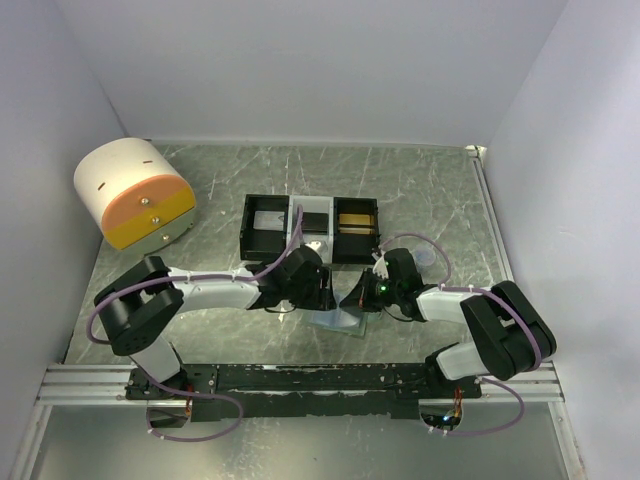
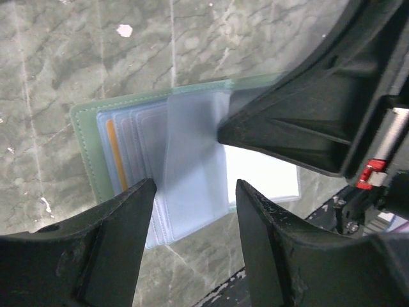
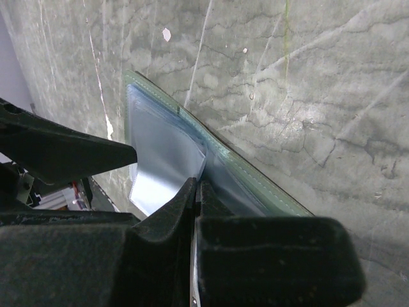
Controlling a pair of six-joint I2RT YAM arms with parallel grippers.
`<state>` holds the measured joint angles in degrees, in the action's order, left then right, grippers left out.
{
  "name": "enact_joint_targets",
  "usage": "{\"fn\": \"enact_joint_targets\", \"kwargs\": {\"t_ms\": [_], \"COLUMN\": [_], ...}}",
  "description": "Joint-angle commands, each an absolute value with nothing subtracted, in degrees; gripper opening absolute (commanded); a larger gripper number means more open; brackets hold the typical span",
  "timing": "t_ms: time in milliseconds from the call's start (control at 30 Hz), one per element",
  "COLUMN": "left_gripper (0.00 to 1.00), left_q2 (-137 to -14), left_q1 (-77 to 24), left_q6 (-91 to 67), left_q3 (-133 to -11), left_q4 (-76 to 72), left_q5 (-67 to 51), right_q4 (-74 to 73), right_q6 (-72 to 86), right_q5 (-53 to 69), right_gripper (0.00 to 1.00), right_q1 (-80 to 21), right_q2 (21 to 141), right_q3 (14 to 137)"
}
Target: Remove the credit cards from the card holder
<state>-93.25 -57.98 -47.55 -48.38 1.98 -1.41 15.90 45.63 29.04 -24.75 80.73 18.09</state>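
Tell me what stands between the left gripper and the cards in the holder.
The clear sleeves cover the cards. The right gripper, shut on one sleeve, also reaches over the card holder beside the open left gripper.

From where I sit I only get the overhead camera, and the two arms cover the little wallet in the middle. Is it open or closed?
Observer: Open. The left wrist camera shows the card holder spread out, with its clear sleeves fanned.
Visitor: Are there any cards inside?
Observer: At least one. The edge of an orange card shows in a sleeve on the left side.
Visitor: Is either gripper holding something?
Observer: The right gripper is shut on one clear sleeve. The left gripper is open above the holder's far edge.
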Motion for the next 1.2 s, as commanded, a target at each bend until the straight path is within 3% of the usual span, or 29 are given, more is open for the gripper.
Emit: {"fn": "enact_joint_targets", "kwargs": {"t_ms": [0,367,867,1167], "left_gripper": [0.65,0.57,0.55,0.56], "left_q2": [-94.91,-95.32,-96.31,-98.37], "left_q1": [-58.45,-58.45,-58.45,-58.45], "left_q6": [-48.11,-46.14,-44.73,-46.74], "left_q3": [-49.86,-50.58,-53.55,-52.62], "left_q4": [1.92,-6.33,-3.11,-6.18], "left_q5": [-3.04,-14.35,-13.96,-14.43], "right_q4": [8.0,8.83,8.64,-2.78], "right_q6": [42.54,42.28,42.8,43.08], "right_q5": [19.34,20.26,20.84,15.99], "right_gripper": [0.0,0.0,0.0,0.15], "right_q1": [-24.35,-24.35,-24.35,-24.35], "right_q2": [82.8,83.78,82.29,69.12], "right_q3": [15.49,15.56,15.43,21.02]}}
